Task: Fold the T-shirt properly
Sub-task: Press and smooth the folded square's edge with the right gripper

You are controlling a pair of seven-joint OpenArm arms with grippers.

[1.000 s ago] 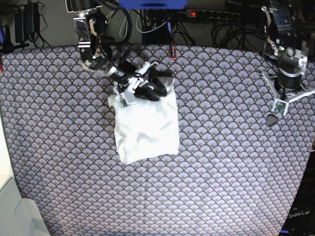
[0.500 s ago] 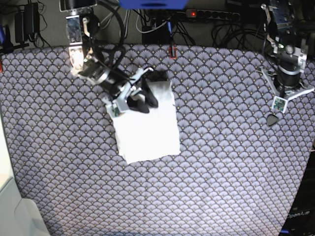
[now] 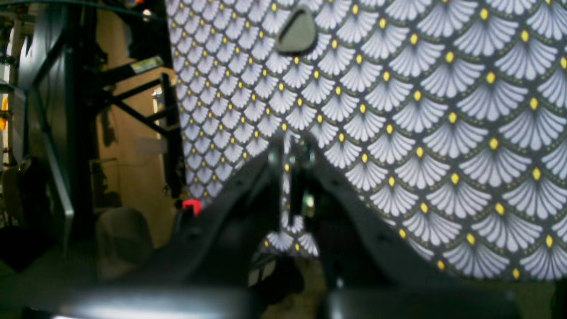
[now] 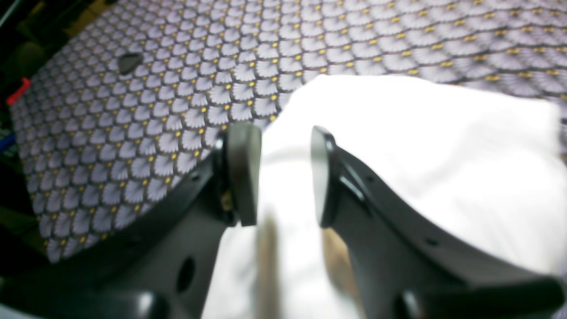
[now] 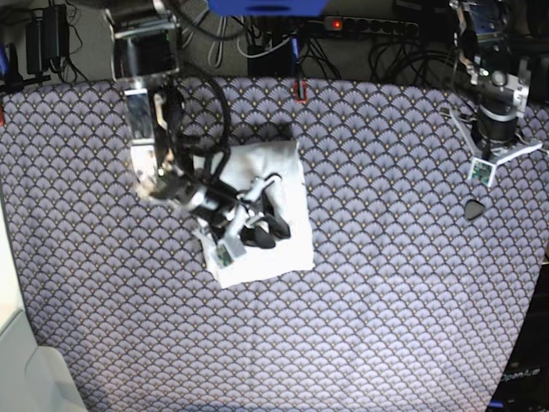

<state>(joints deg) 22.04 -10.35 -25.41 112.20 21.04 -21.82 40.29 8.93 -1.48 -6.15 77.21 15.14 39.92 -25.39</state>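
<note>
Evenly lit from above in the base view, with a soft shadow beside the T-shirt [image 5: 266, 202]. Overexposed white there and in the right wrist view, folds washed out. Blurred up close in both wrist views; dark near jaws badly out of focus. Dim, murky beyond the scallop-patterned cloth [image 3: 443, 110] edge in the left wrist view.

Scallop-patterned cloth [image 5: 386, 283]; small dark pad [image 5: 473, 209].

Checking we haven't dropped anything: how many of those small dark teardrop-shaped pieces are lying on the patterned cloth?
1. The small dark piece lies on the patterned cloth near its edge, just below the left gripper, far from the T-shirt. Another could be hidden under the shirt or arms.
</note>
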